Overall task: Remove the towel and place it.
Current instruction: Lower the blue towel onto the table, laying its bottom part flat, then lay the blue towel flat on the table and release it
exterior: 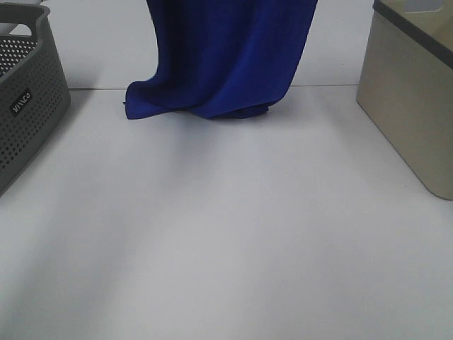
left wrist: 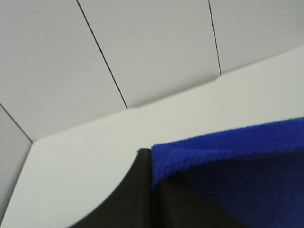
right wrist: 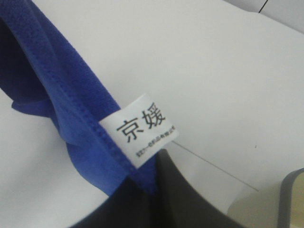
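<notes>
The royal-blue towel (exterior: 226, 57) hangs from above the top of the exterior high view, and its lower edge rests bunched on the white table (exterior: 226, 241) at the far middle. Neither gripper shows in that view. In the left wrist view a top edge of the towel (left wrist: 237, 161) comes out of my left gripper (left wrist: 151, 176), whose dark fingers (left wrist: 133, 199) are shut on it. In the right wrist view the hemmed edge of the towel (right wrist: 61, 109) with its white tag (right wrist: 140, 128) runs into my right gripper (right wrist: 151, 186), shut on that corner.
A dark grey perforated basket (exterior: 28, 106) stands at the left edge of the table. A beige bin (exterior: 414, 92) stands at the right edge, and its corner also shows in the right wrist view (right wrist: 266, 204). White table lies between them.
</notes>
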